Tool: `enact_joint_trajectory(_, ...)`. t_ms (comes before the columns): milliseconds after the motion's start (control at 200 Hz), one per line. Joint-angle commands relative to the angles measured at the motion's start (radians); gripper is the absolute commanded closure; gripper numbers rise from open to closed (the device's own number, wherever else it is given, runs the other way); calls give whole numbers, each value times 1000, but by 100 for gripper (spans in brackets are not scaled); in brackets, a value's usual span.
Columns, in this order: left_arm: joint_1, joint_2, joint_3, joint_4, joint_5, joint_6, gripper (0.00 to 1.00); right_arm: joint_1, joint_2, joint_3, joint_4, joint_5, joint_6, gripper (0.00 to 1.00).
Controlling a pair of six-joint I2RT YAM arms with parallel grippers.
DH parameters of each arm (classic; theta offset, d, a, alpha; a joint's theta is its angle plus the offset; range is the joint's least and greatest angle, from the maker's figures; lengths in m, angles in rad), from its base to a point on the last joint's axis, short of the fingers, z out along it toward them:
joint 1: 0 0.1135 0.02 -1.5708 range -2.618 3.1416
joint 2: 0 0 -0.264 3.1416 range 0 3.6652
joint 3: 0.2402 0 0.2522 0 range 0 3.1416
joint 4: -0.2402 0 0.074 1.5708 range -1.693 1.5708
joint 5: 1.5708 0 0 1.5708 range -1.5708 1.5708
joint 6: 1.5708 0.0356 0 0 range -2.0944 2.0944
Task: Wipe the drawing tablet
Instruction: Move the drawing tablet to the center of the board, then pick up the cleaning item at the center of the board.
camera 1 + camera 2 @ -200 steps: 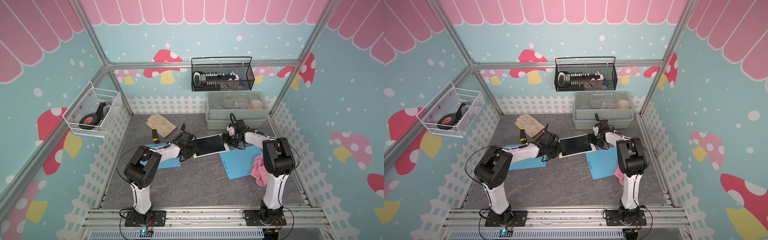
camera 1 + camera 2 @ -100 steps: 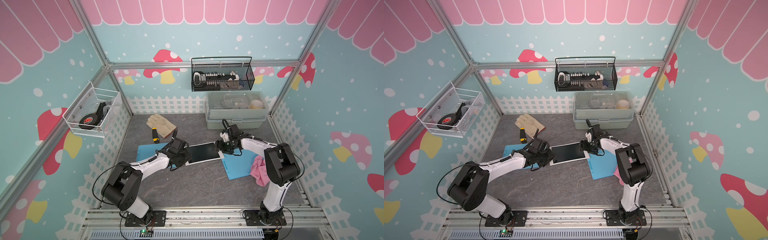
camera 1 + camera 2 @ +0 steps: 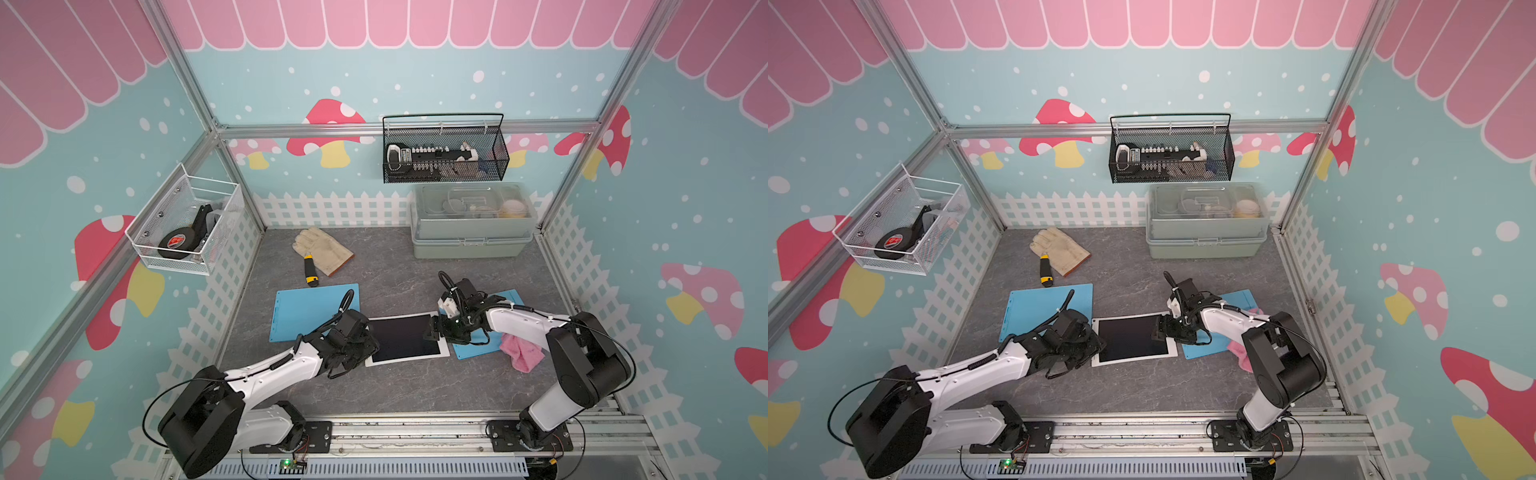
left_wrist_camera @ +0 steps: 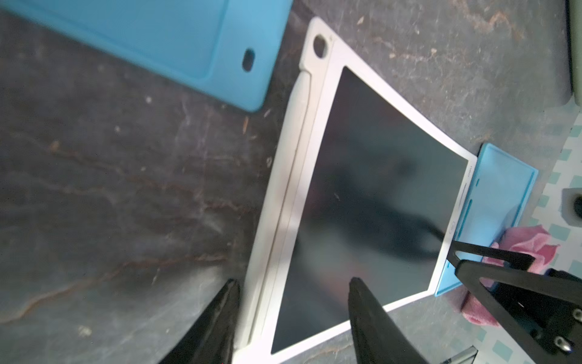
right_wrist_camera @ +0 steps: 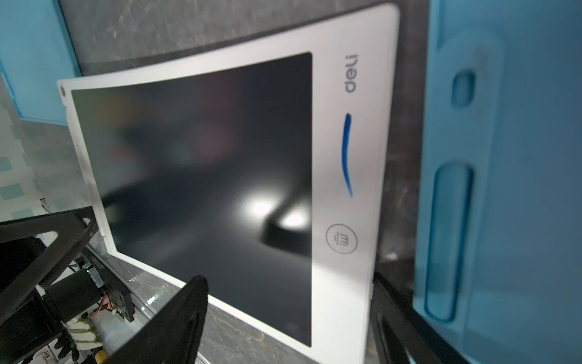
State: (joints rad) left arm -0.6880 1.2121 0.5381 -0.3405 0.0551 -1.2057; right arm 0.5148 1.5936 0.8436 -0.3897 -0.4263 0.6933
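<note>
The drawing tablet point(image 3: 405, 338) has slid forward on the desk point(image 3: 395, 390), and now lies flat between the blue mats point(image 3: 307, 309); the left gripper point(image 4: 293, 285) and right gripper point(image 5: 288, 280) straddle its ends with jaws spread, seemingly pinching nothing; the pink cloth point(image 3: 521, 353) lies unused, so wiping likely comes next.

White-framed black drawing tablet point(image 3: 401, 338), pink cloth point(image 3: 520, 354), blue mat point(image 3: 307, 309), grey veined tabletop point(image 3: 395, 388)

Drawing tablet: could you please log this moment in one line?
drawing tablet: flat; left gripper: open, straddling edge; right gripper: open, straddling opposite edge; pink cloth: not held
</note>
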Motion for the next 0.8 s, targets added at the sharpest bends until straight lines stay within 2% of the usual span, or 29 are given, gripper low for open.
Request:
enact_joint_trajectory(0, -41, -75, -39, -47, -50, -80, 45, 29, -54, -49, 29, -10, 65, 20)
enact_joint_trajectory(225, -58, -189, -102, -128, -83, -122, 45, 60, -67, -83, 40, 0, 86, 20)
enact_joint_trajectory(285, -58, -209, -83, -180, -114, -109, 45, 61, -80, -67, -3, 49, 72, 20)
enact_joint_trajectory(365, -58, -222, -39, -239, -146, -93, 44, 59, -165, -33, -123, 232, 51, 20)
enact_joint_trajectory(500, -60, -173, 52, -264, -153, -45, 43, 35, -355, 13, -355, 696, 105, 20)
enact_joint_trajectory(550, -61, -144, 80, -268, -149, -24, 43, -15, -397, 20, -423, 802, 136, 20)
enact_joint_trajectory(615, -61, -104, 112, -273, -148, -1, 42, -116, -421, 12, -477, 844, 157, 19)
enact_joint_trajectory(735, -54, -42, 147, -269, -144, 27, 41, -351, -387, -31, -456, 748, 133, 18)
enact_joint_trajectory(795, -32, -22, 162, -269, -131, 46, 40, -424, -342, -40, -416, 696, 105, 18)
